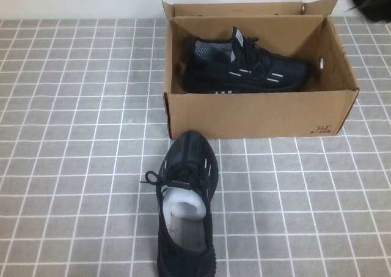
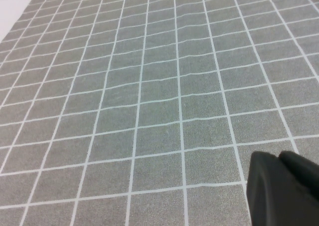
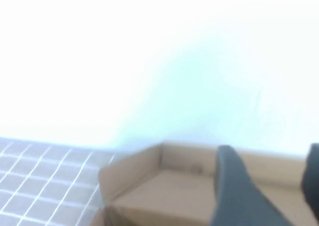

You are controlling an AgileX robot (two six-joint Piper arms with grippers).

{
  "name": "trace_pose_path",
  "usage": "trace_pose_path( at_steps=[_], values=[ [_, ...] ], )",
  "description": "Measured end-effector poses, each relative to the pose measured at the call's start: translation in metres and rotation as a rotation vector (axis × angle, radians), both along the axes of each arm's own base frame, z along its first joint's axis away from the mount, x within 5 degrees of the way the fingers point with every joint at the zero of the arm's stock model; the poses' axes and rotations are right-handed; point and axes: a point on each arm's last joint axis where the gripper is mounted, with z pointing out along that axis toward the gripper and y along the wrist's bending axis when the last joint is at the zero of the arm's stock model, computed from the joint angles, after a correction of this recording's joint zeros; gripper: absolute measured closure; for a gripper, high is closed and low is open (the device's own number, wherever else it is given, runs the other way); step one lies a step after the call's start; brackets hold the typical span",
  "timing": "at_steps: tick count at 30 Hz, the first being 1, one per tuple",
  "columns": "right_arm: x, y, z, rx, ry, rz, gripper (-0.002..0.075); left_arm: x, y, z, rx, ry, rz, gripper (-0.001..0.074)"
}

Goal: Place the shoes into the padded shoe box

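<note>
The padded shoe box (image 1: 256,115) stands open at the far side of the tiled table (image 1: 73,136), and one shoe (image 1: 247,66) already sits upright inside it, heel toward the box's left wall and toe toward the right, filling most of the floor along the back. The second shoe (image 1: 186,216) rests outside, just in front of the box's front wall, toe nearly touching the cardboard, white paper stuffing (image 1: 183,203) showing in its opening. The likely trouble is space: a careless drop could land the second shoe on top of the first or catch its toe on the front wall or a raised flap. The right gripper (image 3: 264,186) hovers above the box's far right corner, fingers spread apart and empty. The left gripper (image 2: 281,191) sits low over bare tiles, well away from the box; its fingers are closed.
</note>
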Motion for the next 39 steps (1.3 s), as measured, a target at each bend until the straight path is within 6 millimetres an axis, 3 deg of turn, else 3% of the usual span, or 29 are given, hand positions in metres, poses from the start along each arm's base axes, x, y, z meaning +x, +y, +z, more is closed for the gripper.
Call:
trace_pose_path(
  at_steps=[5,10,16,24,29,39],
  values=[
    [-0.057,-0.021,0.064,-0.287,-0.062,0.005,0.0689,0.0,0.0,0.0,0.0,0.0,0.0,0.0735],
    [-0.107,-0.038,0.092,-0.477,-0.01,0.033,0.0726,0.0,0.0,0.0,0.0,0.0,0.0,0.0735],
    [-0.165,-0.056,0.106,-0.465,0.014,0.067,0.0731,0.0,0.0,0.0,0.0,0.0,0.0,0.0735],
    [-0.224,-0.078,0.059,-0.443,0.104,0.124,0.0733,0.0,0.0,0.0,0.0,0.0,0.0,0.0735],
    [-0.25,-0.089,0.045,-0.42,0.133,0.136,0.0733,0.0,0.0,0.0,0.0,0.0,0.0,0.0735],
    [-0.248,-0.088,0.032,-0.44,0.186,0.143,0.0734,0.0,0.0,0.0,0.0,0.0,0.0,0.0735]
  ],
)
